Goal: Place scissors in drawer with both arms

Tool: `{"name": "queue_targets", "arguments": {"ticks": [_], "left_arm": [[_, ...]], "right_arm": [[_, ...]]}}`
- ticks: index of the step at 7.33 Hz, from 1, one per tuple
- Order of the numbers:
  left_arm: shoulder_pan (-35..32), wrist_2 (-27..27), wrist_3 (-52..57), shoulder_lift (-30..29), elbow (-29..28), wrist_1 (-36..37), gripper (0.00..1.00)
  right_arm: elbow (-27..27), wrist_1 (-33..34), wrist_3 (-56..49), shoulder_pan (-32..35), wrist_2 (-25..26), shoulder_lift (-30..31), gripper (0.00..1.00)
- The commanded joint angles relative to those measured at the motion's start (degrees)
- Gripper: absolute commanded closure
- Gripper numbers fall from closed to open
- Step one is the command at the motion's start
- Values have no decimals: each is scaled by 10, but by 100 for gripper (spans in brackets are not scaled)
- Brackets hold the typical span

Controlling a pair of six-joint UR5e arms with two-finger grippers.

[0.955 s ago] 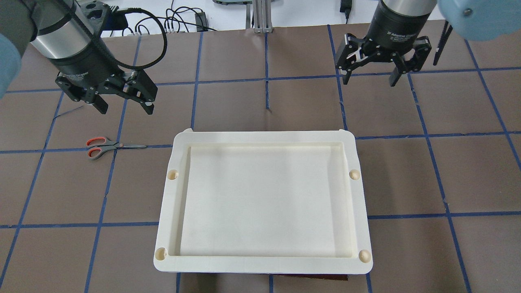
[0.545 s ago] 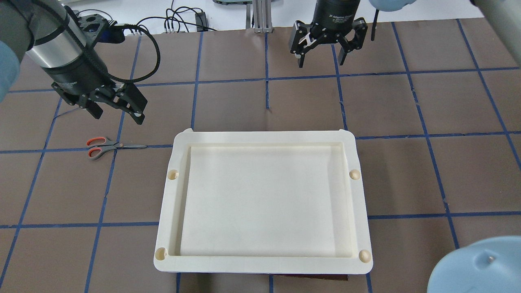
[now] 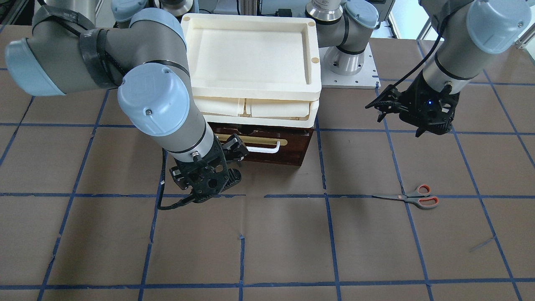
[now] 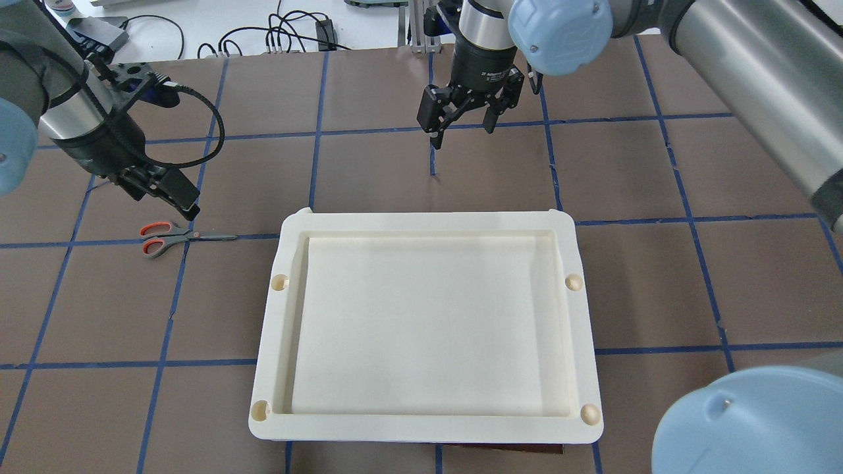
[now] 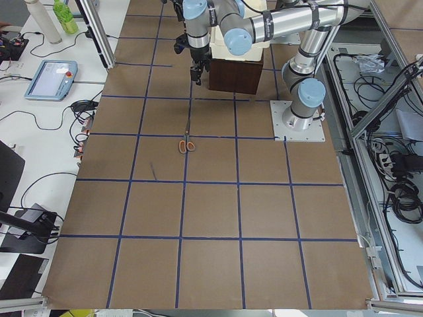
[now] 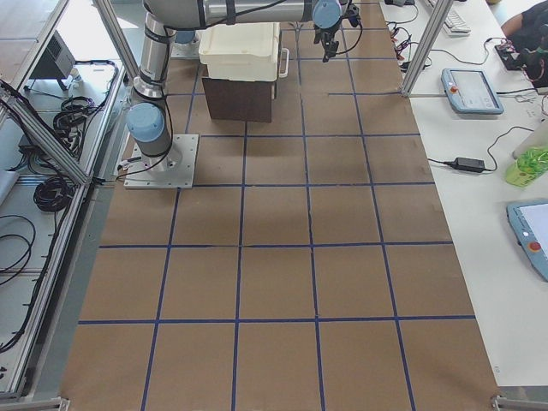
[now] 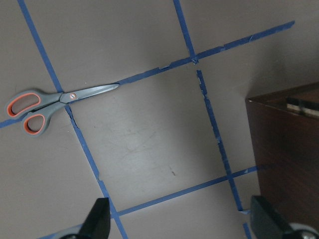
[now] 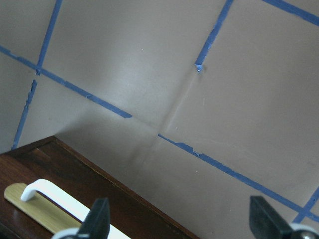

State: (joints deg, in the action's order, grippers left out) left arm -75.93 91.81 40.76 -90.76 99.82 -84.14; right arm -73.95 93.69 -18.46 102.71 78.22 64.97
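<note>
Brown paper covers the whole table, ruled into large squares by blue tape that is torn in places.

Nearest me, behind my own edge, black cables hang in a metal frame. My left arm's base stands on a white mounting plate at that edge. Just beyond it sit the stacked cream trays, and under them the dark wooden drawer. Its white bar handle and brass strip face the far edge. The drawer looks shut to me, though the trays overhang it and I cannot be sure.

My right gripper hangs high in front of the drawer's face, near the handle's end on my right. Its fingers are spread wide with nothing between them.

Out to my left the scissors lie flat and closed on a tape line, blades pointing towards the drawer. They are well clear of every edge of the table. My left gripper hangs in the air near them without touching. Its fingers are also spread wide and empty.

Past the far edge runs a white bench strewn with leads, with a control pendant and a green bottle on it.
</note>
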Motion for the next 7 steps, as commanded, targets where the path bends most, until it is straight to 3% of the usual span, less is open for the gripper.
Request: {"name": "queue_targets", "arguments": {"ticks": [1,3,6,7], "left_arm": [[30,17,118,-61,6,70,0],[42,20,236,-84,10,99,0],[71,28,417,-97,105,267,0],[80,25,466,-112,107,273,0]], "right_arm": [[-20,1,-131,1,-4,-4,0],[-32,-3,-227,1,-4,-3,0],[-56,-5,-309,2,-20,1,0],[-60,-8,-324,2,-41,0,0]]}}
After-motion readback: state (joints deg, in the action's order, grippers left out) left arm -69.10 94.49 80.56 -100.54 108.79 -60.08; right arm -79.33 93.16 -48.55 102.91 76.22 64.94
